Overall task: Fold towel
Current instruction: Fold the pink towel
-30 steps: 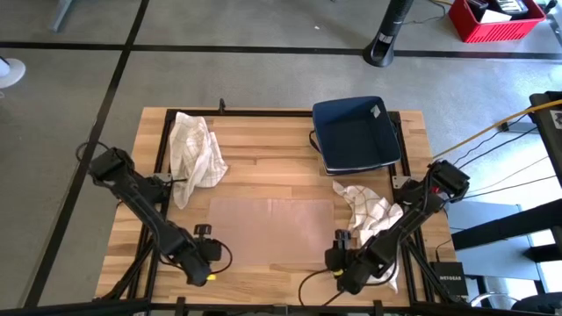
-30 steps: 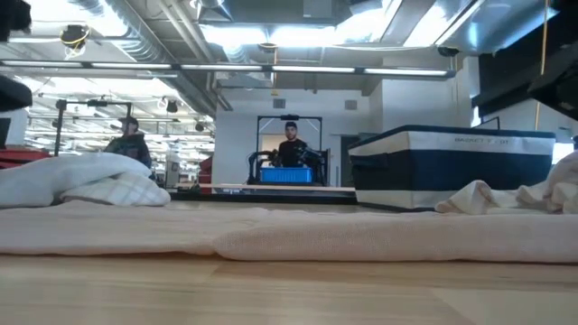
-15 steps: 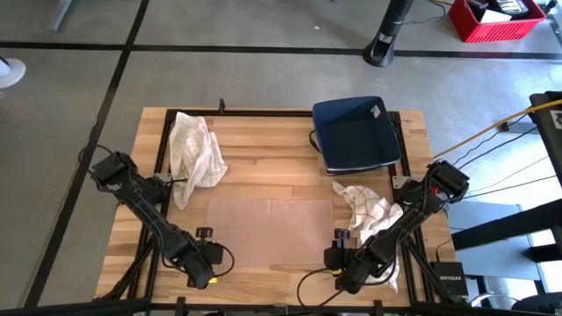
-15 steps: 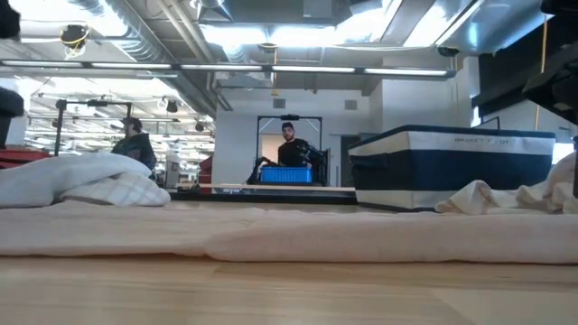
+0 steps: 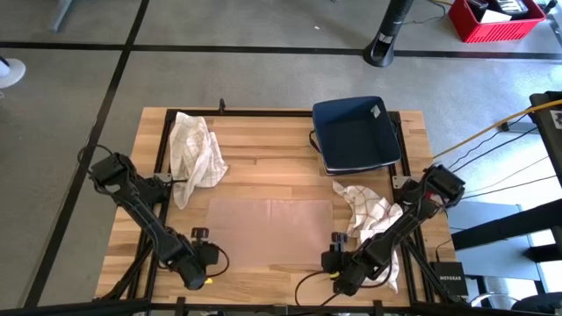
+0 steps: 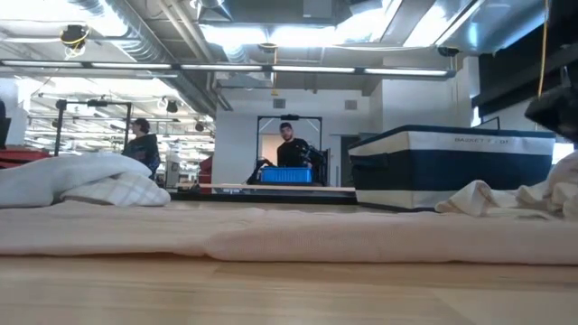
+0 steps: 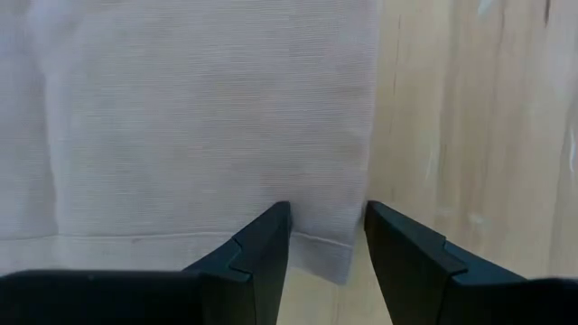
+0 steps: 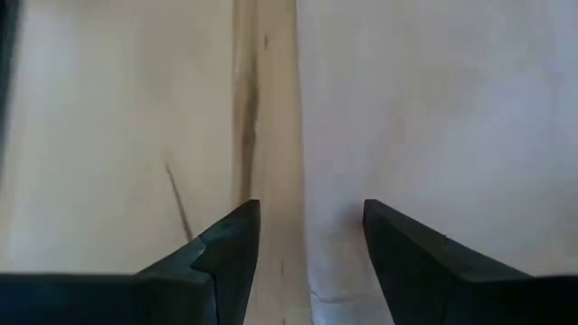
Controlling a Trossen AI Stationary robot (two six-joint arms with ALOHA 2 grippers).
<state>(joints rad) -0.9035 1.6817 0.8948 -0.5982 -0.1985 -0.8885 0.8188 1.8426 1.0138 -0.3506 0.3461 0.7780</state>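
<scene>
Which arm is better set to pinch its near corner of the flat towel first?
Left. The left tool already straddles the flat towel's corner edge; the right tool has towel and a strip of bare wood between its fingers.

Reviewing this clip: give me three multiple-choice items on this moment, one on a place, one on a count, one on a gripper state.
1. Where does the dark blue bin stand?
A. far right part of the table
B. near left corner
C. on the flat towel

2. How many crumpled checked cloths lie on the table?
A. none
B. two
C. four

3. How do the left gripper's jaws stand?
A. shut tight
B. clamped on the bin
C. open over a corner of the flat towel

Answers: 1 A, the high view shows it far right. 2 B, one cloth far left, one right. 3 C, the left wrist view shows a gap between the fingers over the towel's corner.
</scene>
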